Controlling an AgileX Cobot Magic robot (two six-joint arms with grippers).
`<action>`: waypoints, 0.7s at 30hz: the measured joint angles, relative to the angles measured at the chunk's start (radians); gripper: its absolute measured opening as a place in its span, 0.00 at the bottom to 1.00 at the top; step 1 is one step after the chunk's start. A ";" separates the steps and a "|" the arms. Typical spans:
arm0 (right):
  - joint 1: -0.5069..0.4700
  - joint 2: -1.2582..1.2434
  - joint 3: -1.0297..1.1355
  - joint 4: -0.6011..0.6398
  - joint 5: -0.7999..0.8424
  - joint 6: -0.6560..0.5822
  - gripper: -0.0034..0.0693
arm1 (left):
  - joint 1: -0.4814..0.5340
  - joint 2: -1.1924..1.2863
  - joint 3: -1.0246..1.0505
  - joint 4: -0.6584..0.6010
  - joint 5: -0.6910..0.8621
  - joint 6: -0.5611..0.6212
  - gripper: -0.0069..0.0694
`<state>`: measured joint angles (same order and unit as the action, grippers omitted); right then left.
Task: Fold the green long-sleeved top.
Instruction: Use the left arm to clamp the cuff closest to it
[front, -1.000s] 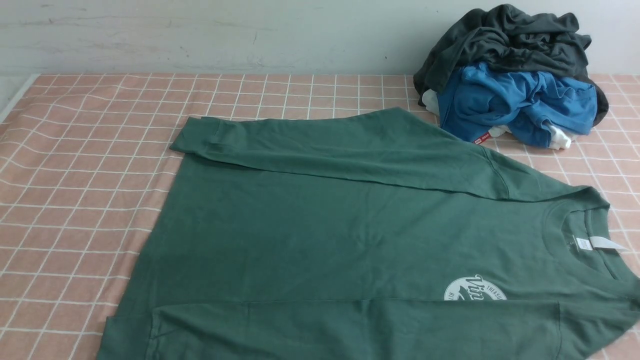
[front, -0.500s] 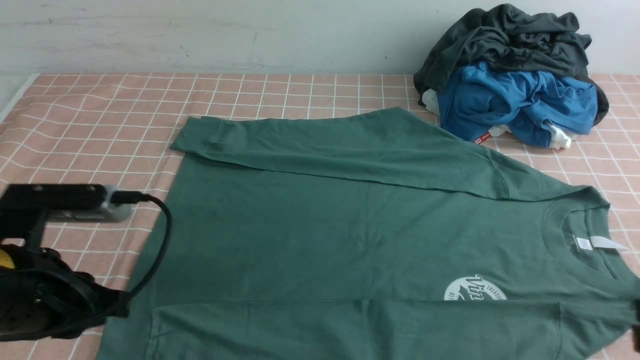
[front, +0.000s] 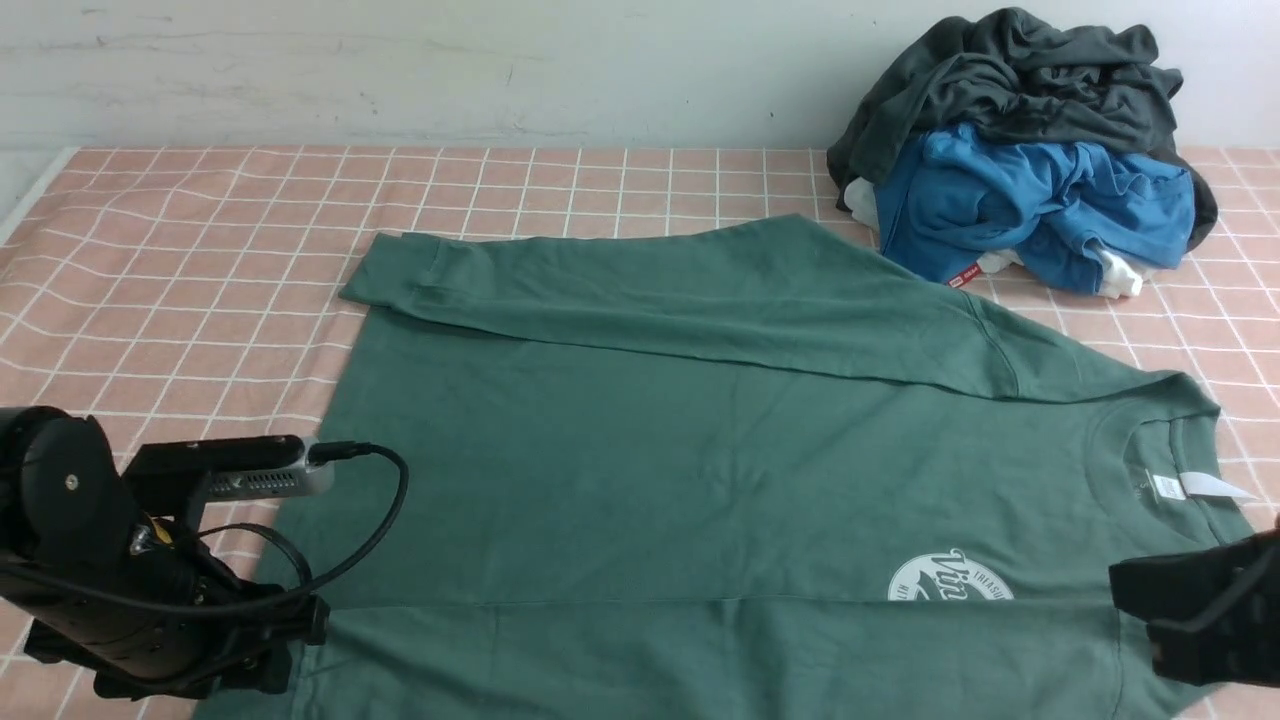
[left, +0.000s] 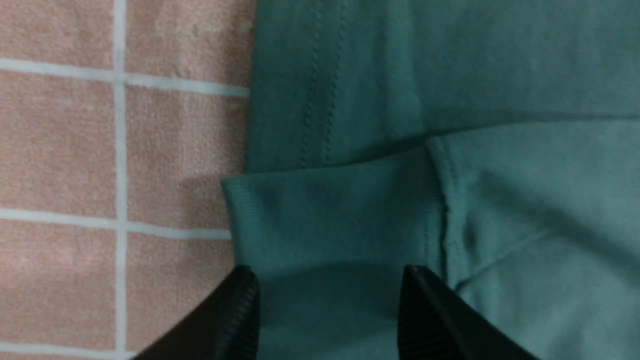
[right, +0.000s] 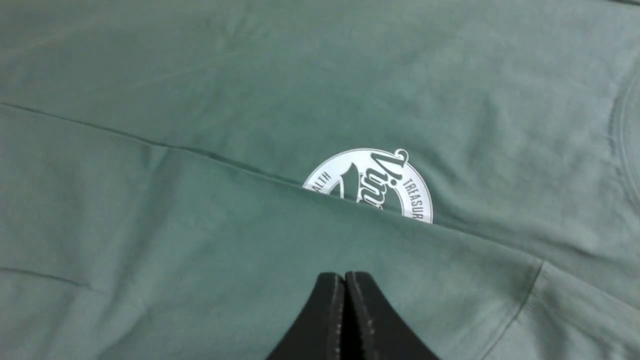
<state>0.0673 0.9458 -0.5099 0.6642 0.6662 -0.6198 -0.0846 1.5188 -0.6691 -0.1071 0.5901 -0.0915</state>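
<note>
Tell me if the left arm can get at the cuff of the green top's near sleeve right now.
Probably yes. The left gripper hangs open right over the cuff of the green long-sleeved top, and nothing lies between them.

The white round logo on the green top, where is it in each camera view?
Front view: white logo, lower right, half under the folded sleeve.
Left wrist view: not in it.
Right wrist view: logo mid-picture, ahead of the right gripper.
Shared landmark: the sleeve edge crossing the logo.
</note>
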 joint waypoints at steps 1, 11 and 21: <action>0.005 0.000 0.000 0.005 0.000 -0.007 0.03 | 0.000 0.008 -0.001 0.015 -0.007 -0.021 0.55; 0.022 0.001 0.000 0.019 0.000 -0.028 0.03 | 0.000 0.015 -0.003 0.107 -0.040 -0.139 0.54; 0.022 0.001 0.000 0.022 0.000 -0.029 0.03 | -0.022 0.017 -0.004 0.107 -0.050 -0.112 0.13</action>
<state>0.0897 0.9470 -0.5099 0.6858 0.6662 -0.6484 -0.1069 1.5359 -0.6736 0.0000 0.5405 -0.2031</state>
